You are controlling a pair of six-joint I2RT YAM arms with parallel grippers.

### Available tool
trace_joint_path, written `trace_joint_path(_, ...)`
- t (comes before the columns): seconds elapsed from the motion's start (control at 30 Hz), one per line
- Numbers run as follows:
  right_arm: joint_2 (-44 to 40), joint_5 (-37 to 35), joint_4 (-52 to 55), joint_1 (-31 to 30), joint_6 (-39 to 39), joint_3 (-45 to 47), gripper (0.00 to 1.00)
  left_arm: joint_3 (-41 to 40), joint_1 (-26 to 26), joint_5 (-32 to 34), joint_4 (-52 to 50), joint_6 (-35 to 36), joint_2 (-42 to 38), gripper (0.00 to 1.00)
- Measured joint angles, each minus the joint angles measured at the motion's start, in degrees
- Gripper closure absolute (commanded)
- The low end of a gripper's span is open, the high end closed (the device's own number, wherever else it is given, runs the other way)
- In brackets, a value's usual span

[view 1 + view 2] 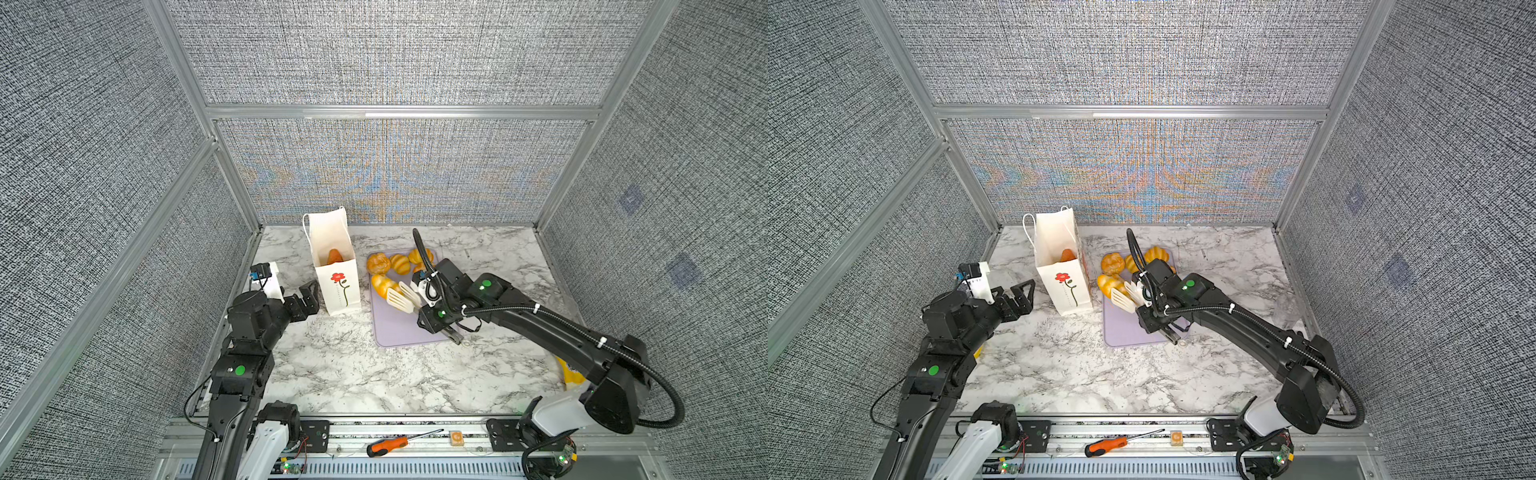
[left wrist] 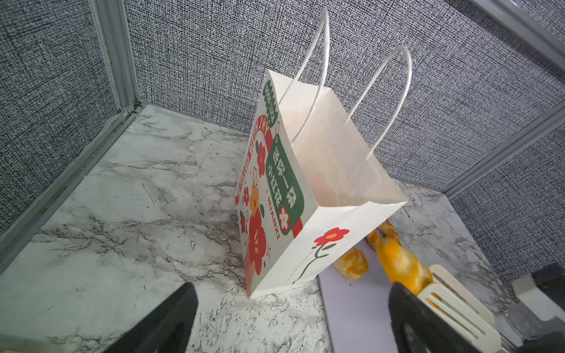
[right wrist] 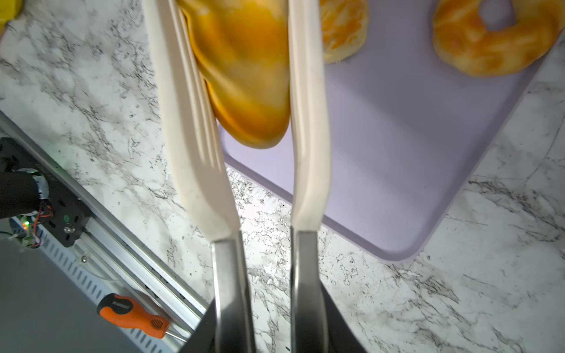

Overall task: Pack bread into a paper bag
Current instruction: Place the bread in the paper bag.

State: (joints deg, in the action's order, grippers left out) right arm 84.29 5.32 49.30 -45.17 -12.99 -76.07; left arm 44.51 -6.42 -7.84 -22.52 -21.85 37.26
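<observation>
The right end effector is clenching the metal handles of cream tongs, which are squeezing a golden roll.
The roll is overhanging the edge of the lilac tray nearest the paper bag, and other pastries are lying at the tray's far end. The bag is standing upright on the marble bench, mouth open, with an orange-brown piece lying inside. The left end effector is hanging released just beside the bag, gripping nothing.

Held roll blurry, partly off-frame
</observation>
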Motion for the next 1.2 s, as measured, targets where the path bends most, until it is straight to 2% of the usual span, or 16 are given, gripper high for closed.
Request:
trace_joint_path(0.83,-2.05,7.28,-4.57,-2.64,-1.57,-6.27,0.65,0.24,-0.2,-1.31,0.7,0.15,2.4,0.01)
trace_joint_path(1.2,4.02,9.07,-6.67,-2.84,-2.14,-14.45,0.65,0.26,-0.2,-1.33,0.7,0.15,2.36,0.01)
